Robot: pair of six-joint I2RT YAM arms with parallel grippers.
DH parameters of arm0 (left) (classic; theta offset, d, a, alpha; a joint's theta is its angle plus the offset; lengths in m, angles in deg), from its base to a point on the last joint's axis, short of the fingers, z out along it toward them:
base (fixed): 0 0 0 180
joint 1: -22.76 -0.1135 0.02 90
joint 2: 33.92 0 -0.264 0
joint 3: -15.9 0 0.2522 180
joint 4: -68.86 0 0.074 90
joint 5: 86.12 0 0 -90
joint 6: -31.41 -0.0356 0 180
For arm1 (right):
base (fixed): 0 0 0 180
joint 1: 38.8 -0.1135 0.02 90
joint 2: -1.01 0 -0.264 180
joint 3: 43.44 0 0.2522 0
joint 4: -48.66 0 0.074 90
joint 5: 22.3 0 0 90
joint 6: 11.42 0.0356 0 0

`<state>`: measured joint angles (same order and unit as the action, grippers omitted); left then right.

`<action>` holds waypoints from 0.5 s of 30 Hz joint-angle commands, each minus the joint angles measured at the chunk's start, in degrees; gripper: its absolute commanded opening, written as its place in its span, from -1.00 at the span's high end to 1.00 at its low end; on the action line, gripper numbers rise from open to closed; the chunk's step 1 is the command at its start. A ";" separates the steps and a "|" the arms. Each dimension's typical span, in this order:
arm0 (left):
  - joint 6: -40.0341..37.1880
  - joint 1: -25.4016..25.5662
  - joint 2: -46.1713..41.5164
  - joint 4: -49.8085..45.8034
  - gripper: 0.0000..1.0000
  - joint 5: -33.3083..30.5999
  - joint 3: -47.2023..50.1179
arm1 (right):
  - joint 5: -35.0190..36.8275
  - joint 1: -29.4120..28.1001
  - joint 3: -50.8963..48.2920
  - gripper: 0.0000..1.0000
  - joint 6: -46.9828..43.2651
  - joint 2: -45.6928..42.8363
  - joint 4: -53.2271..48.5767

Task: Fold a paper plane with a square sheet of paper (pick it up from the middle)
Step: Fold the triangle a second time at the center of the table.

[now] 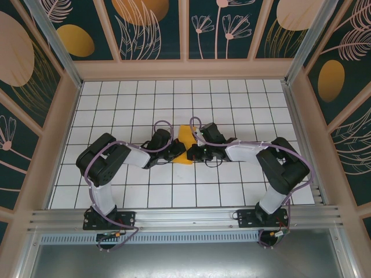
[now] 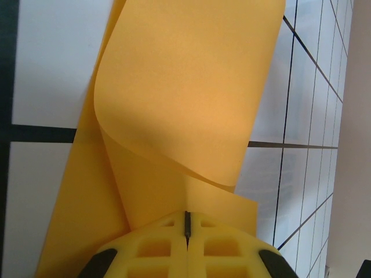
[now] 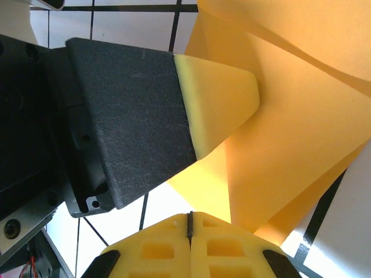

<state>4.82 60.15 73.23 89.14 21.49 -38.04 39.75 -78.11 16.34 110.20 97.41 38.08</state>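
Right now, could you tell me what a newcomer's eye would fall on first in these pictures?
The bright orange-yellow paper at the middle of the white grid table, curling over in a loop. The shut left gripper and right gripper meet at it from either side, the left pinching it. Dark floral walls ring the table.

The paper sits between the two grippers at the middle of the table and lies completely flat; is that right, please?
Not quite: the paper is not flat. The left wrist view shows it curling up and over ahead of the shut left gripper. It does sit between that and the right gripper at the middle of the table.
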 commanded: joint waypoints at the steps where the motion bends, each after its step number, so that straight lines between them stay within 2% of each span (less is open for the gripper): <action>1: -1.53 -0.03 0.51 -3.46 1.00 0.76 0.02 | -0.71 0.47 1.76 1.00 1.41 1.85 0.92; 15: -1.72 -0.09 0.73 -3.36 1.00 1.03 -0.16 | 1.75 0.73 0.67 1.00 0.99 3.39 -1.14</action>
<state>4.45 60.15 73.23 89.14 21.66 -38.04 40.32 -77.78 17.19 111.09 100.67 37.80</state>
